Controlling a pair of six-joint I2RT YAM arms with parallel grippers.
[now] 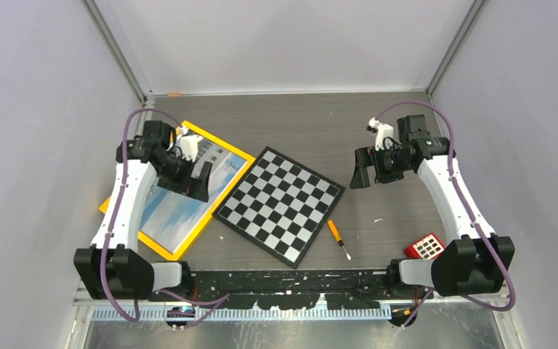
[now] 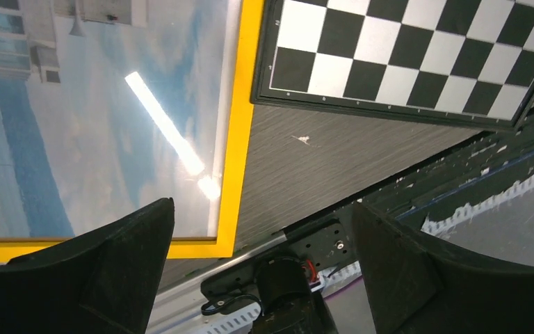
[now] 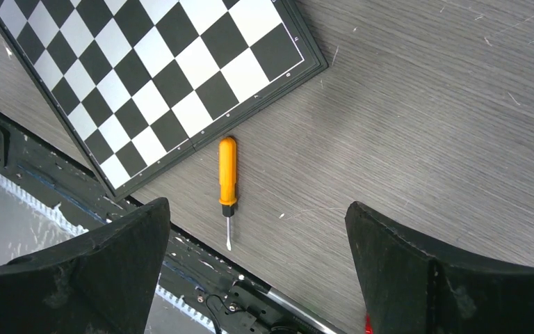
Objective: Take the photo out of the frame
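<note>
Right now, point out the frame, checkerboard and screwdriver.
frame (image 2: 242,104): left wrist view, yellow side border.
checkerboard (image 1: 280,205): top external view, middle of the board.
screwdriver (image 3: 228,167): right wrist view, orange handle.

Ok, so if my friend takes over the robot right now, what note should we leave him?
Left gripper: open, empty, above the frame.
Right gripper: open, empty, above the screwdriver next to the checkerboard.
The frame lies face up on the left side, with the photo inside it.
Done: nothing that shows.
Left: probably turn the frame over, open its back and pull the photo out.
</note>
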